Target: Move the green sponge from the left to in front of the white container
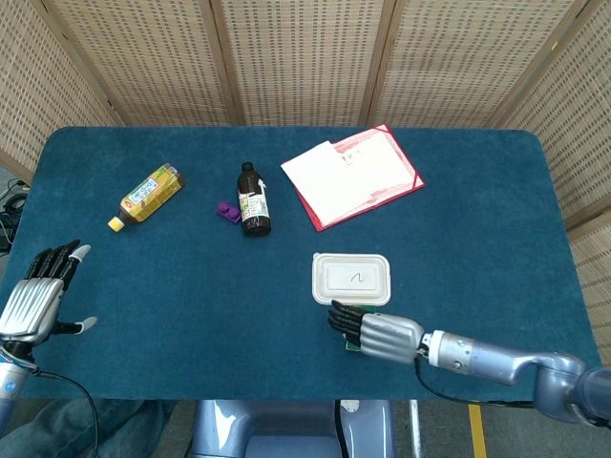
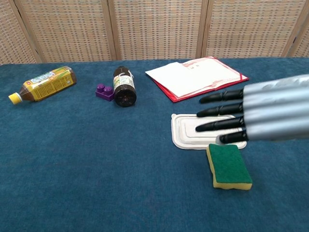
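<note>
— Where's the green sponge (image 2: pixel 229 166) sitting?
— Flat on the counter (image 2: pixel 96 159), just in front of the white container (image 2: pixel 190 129). My right robot hand (image 2: pixel 260 116) holds nothing, fingers straight. I lift it clear without brushing either. The left robot hand (image 1: pixel 34 296) idles, spread.

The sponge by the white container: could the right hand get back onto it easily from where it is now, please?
Probably yes. The right hand hovers open just above the sponge, which lies flat on the table in front of the container. Nothing lies between them, though the container sits close behind.
</note>
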Motion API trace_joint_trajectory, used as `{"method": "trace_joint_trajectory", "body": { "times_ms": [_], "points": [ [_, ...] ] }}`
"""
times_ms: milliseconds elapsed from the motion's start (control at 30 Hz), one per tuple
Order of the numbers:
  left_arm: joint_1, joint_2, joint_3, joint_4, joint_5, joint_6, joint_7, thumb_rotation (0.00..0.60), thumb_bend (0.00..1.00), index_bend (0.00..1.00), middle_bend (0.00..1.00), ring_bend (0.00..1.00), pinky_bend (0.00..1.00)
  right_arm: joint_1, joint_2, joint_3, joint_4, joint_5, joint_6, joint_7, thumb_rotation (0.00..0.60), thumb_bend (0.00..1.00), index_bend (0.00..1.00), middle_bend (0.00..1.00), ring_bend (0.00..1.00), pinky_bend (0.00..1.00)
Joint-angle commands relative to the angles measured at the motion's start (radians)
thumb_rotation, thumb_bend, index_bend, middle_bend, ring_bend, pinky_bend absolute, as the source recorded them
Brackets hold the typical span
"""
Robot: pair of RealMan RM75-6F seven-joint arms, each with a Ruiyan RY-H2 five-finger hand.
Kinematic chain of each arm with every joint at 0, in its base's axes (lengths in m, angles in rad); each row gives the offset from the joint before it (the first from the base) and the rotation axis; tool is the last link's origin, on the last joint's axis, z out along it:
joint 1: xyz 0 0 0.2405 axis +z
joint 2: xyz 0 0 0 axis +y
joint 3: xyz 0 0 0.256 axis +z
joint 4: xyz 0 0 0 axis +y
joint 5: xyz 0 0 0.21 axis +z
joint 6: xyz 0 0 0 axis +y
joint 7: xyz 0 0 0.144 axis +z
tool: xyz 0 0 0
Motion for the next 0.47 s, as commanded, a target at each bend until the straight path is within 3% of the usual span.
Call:
{"method": "trace_joint_trajectory", "body": {
  "times_ms": [33, 167, 300, 467],
  "points": [
    [0.017, 0.006, 0.010, -0.005, 0.023, 0.022, -0.015, 0.600, 0.05, 0.00, 0.00, 0.00, 0.00, -0.119, 0.083, 0.017, -0.011, 0.061, 0.164, 0.026, 0.600, 0.00, 0.23, 0.04, 0.00, 0.00],
    [0.049, 0.011, 0.025, -0.012, 0.055, 0.065, -0.032, 0.600, 0.05, 0.00, 0.00, 0.00, 0.00, -0.253, 0.088, 0.056, 0.019, 0.194, 0.319, 0.112, 0.600, 0.00, 0.14, 0.00, 0.00, 0.00],
    [0.089, 0.002, 0.041, -0.009, 0.080, 0.121, -0.034, 0.600, 0.06, 0.00, 0.00, 0.00, 0.00, -0.404, 0.020, 0.105, 0.044, 0.340, 0.478, 0.240, 0.600, 0.00, 0.01, 0.00, 0.00, 0.00],
    [0.123, -0.023, 0.051, 0.021, 0.107, 0.175, -0.037, 0.600, 0.05, 0.00, 0.00, 0.00, 0.00, -0.548, -0.056, 0.140, 0.061, 0.520, 0.561, 0.423, 0.600, 0.00, 0.00, 0.00, 0.00, 0.00]
  ]
}}
